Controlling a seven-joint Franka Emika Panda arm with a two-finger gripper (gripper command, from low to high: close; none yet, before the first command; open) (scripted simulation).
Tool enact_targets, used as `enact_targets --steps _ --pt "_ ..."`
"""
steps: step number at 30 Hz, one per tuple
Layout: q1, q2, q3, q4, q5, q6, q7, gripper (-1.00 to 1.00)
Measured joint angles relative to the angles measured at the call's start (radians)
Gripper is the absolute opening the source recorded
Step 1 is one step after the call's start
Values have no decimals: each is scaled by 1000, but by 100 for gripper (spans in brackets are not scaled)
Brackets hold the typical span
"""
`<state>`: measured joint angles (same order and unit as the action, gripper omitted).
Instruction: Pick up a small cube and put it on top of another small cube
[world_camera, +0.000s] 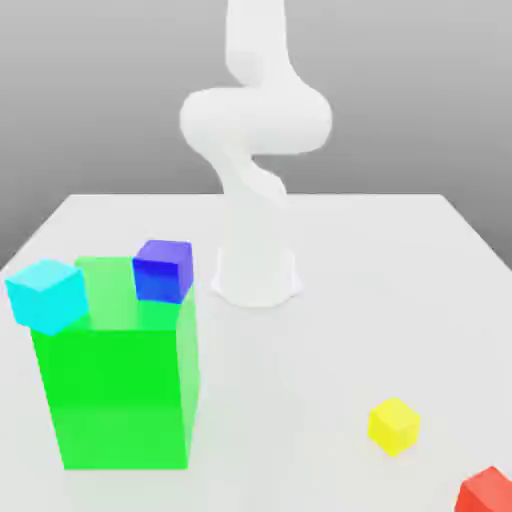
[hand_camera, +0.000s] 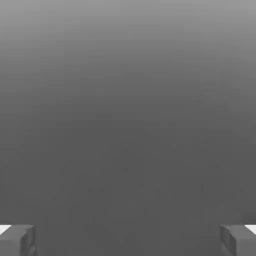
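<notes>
The gripper (hand_camera: 128, 241) stands released, jaws apart with nothing between them; the red cube (world_camera: 487, 492) lies clear of the grip, judged below the hand, its sideways bearing from the hand indeterminable.

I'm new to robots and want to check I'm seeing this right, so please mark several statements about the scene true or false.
1. The yellow cube rests on the green block. False: it lies on the table.
2. The dark blue cube is on top of the green block. True.
3. The jaws stand open. True.
4. The red cube is stacked on the yellow one. False: they lie apart.
5. The light blue cube is smaller than the green block. True.
</notes>
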<state>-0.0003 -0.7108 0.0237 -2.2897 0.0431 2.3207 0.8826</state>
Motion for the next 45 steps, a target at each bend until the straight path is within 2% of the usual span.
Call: enact_targets --steps 5,10,18,24,31,35,36,42,45 --pt "-4 182 64 22 70 39 184 0" --pt "-7 357 140 43 98 79 391 0" --pt "17 644 253 74 39 150 793 0" --pt "107 864 249 98 -70 202 1140 0" --pt "269 1113 172 128 -177 256 1529 0" --pt "318 1257 128 157 -216 348 1600 0" --pt "325 1285 120 164 -222 369 1606 -100" --pt "328 1299 116 167 -225 383 1609 -100" --pt "317 1235 131 152 -209 332 1598 -100"
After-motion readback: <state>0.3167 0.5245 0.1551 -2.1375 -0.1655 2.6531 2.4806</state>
